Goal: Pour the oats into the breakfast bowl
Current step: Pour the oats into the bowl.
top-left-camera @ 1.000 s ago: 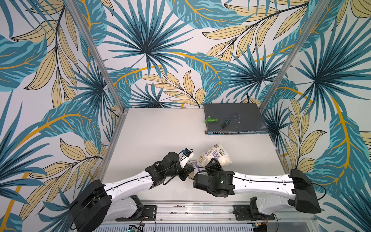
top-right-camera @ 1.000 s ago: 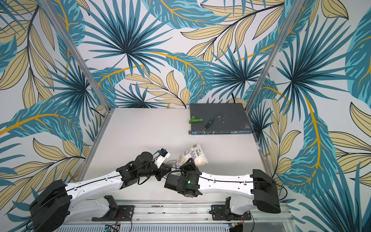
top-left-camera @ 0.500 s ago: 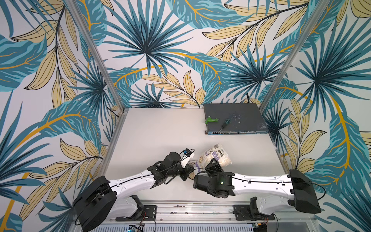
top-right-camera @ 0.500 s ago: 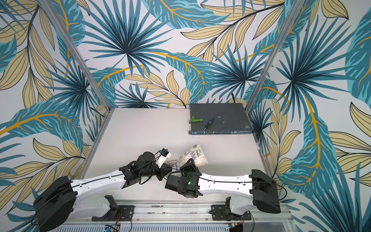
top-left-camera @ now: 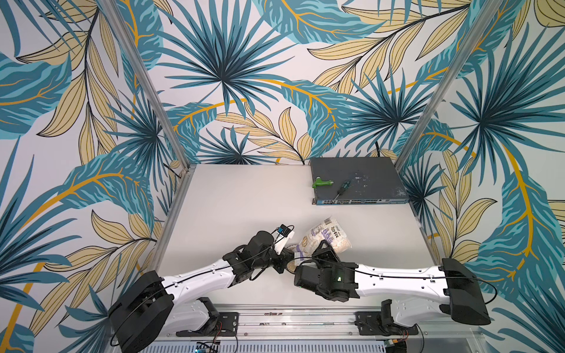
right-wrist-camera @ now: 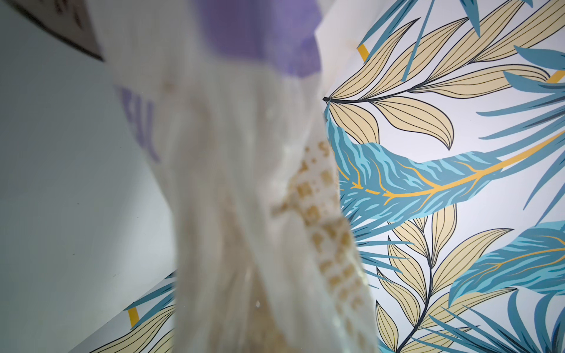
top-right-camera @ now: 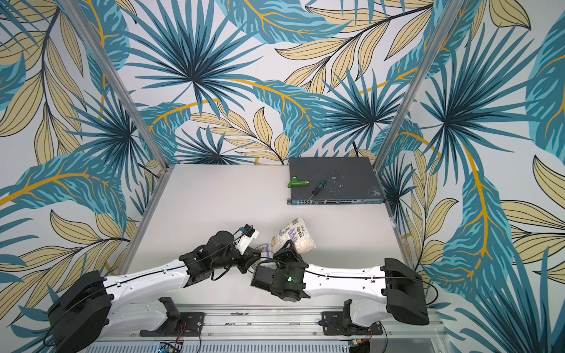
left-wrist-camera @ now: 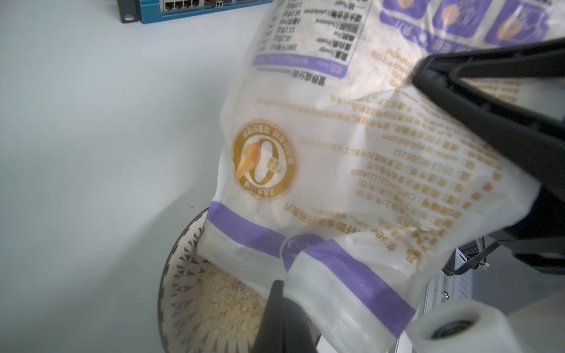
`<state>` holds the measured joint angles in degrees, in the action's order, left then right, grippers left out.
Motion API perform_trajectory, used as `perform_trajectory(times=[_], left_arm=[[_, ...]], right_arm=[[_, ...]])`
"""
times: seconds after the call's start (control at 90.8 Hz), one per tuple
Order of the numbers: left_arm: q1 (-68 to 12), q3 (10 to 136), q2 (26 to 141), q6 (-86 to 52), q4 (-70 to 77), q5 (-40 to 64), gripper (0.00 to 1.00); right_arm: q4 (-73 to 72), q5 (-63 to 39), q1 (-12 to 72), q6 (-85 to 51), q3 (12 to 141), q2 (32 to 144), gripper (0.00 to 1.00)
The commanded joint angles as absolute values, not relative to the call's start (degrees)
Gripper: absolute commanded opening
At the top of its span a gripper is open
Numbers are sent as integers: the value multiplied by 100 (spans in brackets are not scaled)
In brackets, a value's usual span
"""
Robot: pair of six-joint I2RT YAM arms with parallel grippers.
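Pale grey tabletop (top-left-camera: 244,207) below: my right gripper (top-left-camera: 321,248) clamps the clear crinkly purple-labelled plastic bag of oats (top-left-camera: 328,237) mid-body; my left gripper (top-left-camera: 286,259) pinches its mouth just above the small round white lattice-patterned bowl (left-wrist-camera: 180,275), pale flakes (left-wrist-camera: 226,302) inside.

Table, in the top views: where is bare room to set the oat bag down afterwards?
Free: the wide table stretch left of the network switch, along the back; also the strip between the switch and the oat bag. Crowded: front centre, where left hand, right hand, bag and breakfast bowl meet.
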<state>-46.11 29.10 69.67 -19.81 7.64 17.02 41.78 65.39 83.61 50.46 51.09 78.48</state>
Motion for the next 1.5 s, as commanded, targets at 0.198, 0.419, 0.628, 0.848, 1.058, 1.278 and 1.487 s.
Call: perform_trajectory(times=[0.198,0.419,0.628,0.848,1.058,1.278,1.487], left_arm=[[-4526,2693,6952,-2170,821,1154,0],[-4519,2731,7136,-2166,837,1204,0],[-4520,2731,7192,-2147,844,1221,0],[-4524,2798,7335,-2162,878,1287,0],[-4521,2782,7125,-2139,770,1131,0],[-4524,2777,6874,-2085,633,1018,0],[-4523,2777,6874,-2131,683,954,0]], right_arm=[[4281,7391,8458,5176,5093,7398,0],[4201,7405,8472,5259,5159,7450,0],[4262,7418,8498,5248,5333,7498,0],[4272,7401,8532,5284,5544,7642,0],[4331,7378,8550,5203,5379,7588,0],[4350,7333,8550,5117,4936,7358,0],[4505,7302,8551,5014,4748,7144,0]])
